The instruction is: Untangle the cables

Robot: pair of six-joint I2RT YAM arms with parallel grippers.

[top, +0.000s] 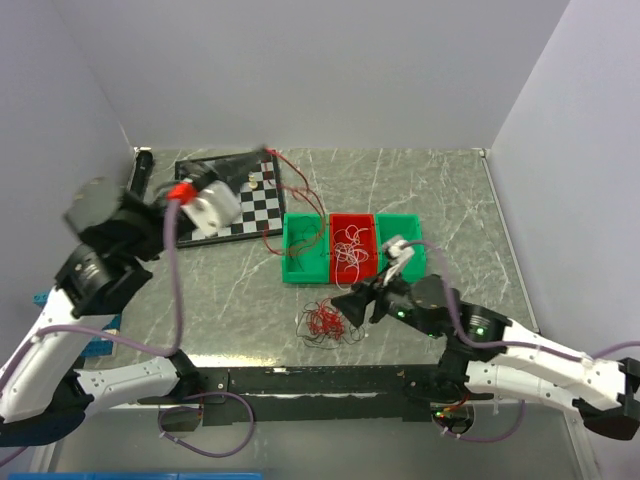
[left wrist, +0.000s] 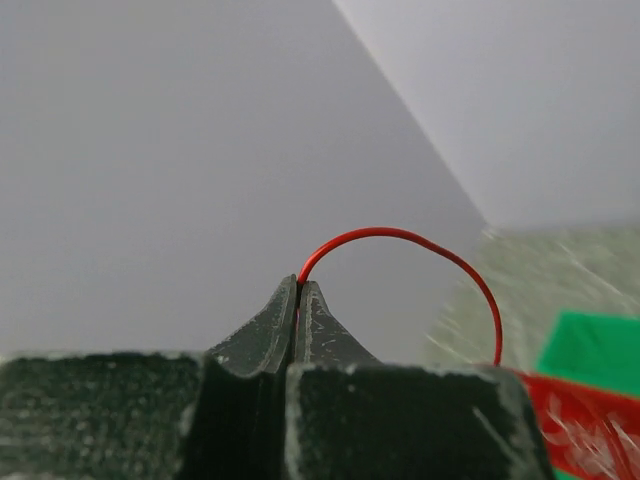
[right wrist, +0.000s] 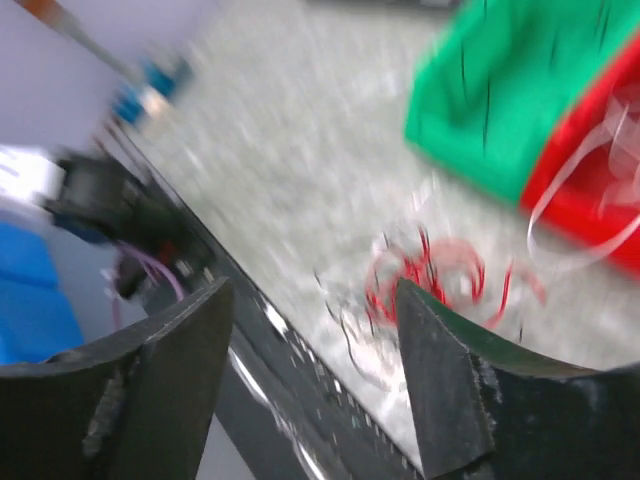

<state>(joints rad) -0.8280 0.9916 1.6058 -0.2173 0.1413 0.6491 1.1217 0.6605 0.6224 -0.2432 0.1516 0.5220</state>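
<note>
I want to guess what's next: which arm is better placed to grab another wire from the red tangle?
Right, probably. The right gripper, open, hangs beside the loose tangle of thin red wires; the left gripper is raised away, shut on one thin red wire.

cables motion-blurred in right wrist view

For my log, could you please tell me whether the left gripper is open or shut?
Shut: the left gripper pinches a red wire, fingers touching.
</note>
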